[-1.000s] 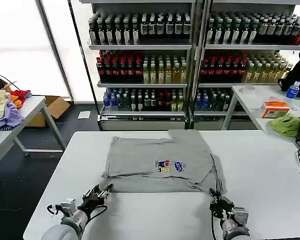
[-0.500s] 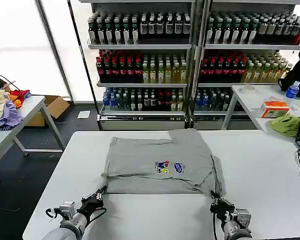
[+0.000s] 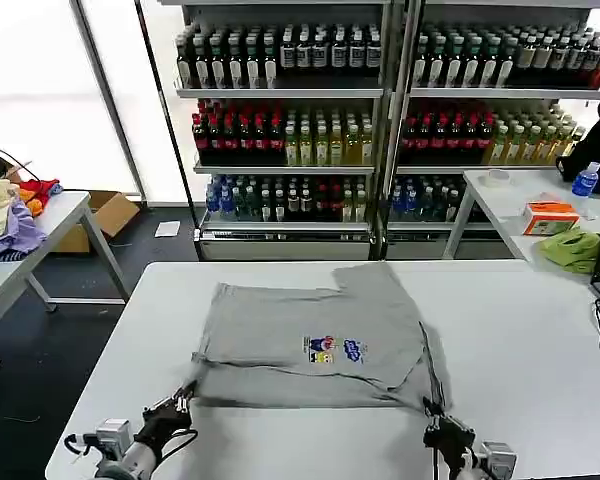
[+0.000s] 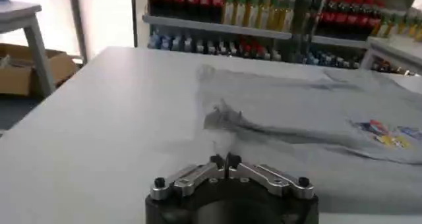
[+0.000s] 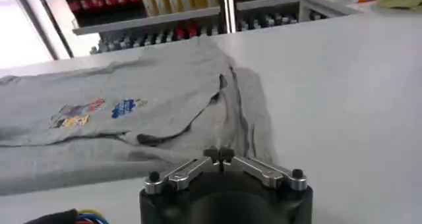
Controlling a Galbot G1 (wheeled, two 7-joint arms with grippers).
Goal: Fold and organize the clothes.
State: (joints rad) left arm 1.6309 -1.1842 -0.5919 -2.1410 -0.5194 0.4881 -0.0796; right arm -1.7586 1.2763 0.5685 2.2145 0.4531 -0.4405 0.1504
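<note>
White table [image 3: 540,340], grey shirt [image 3: 310,340] (near hem gripper-pinched), margins all round.

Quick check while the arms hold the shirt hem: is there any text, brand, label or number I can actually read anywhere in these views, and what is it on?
No text can be read.
Grey shirt, chest print: multicoloured shapes, too small to read.
Bottles on the shelves: labels too small.
Orange box on the side table: print too blurred.
Left gripper and right gripper at the shirt's near edge: no markings visible.
</note>
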